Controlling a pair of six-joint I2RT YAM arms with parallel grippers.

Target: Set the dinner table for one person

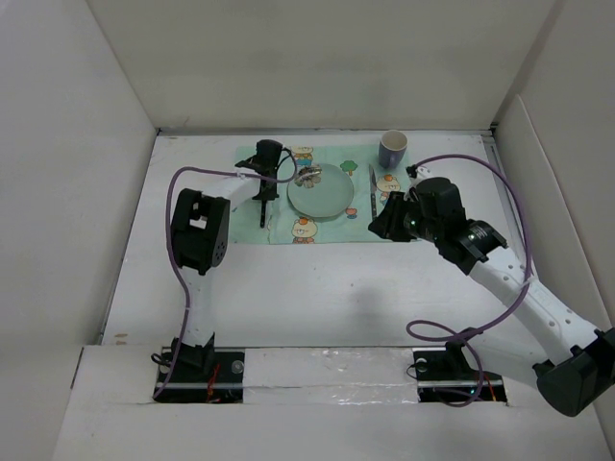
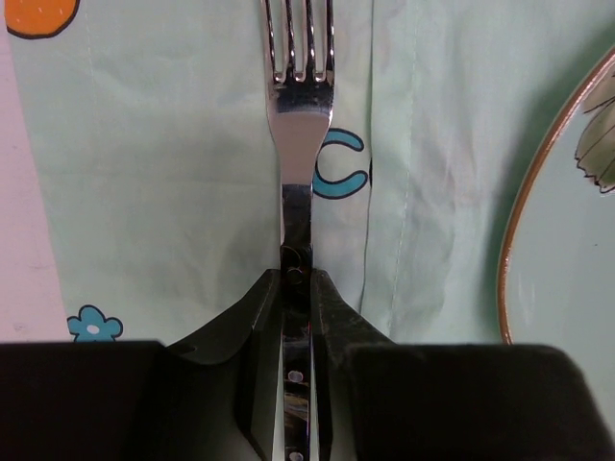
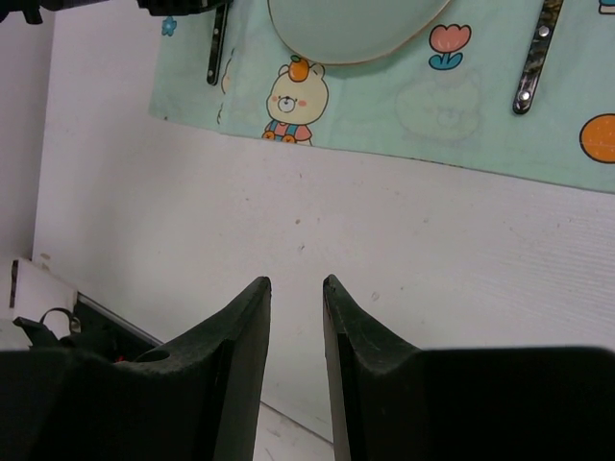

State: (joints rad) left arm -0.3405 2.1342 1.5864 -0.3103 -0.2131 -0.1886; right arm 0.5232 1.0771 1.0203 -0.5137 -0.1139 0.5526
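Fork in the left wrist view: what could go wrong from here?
The left gripper pinches the fork by its narrow handle, so it may twist or slip on release. The plate rim lies close beside it; a sideways drift could knock it. The creased placemat could drag if fingers scrape it.

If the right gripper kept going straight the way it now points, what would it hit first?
Most likely the bare white dinner table, just short of the near edge of the mint-green placemat. The right gripper has its jaws open and empty. Depth is hard to judge from the wrist view.
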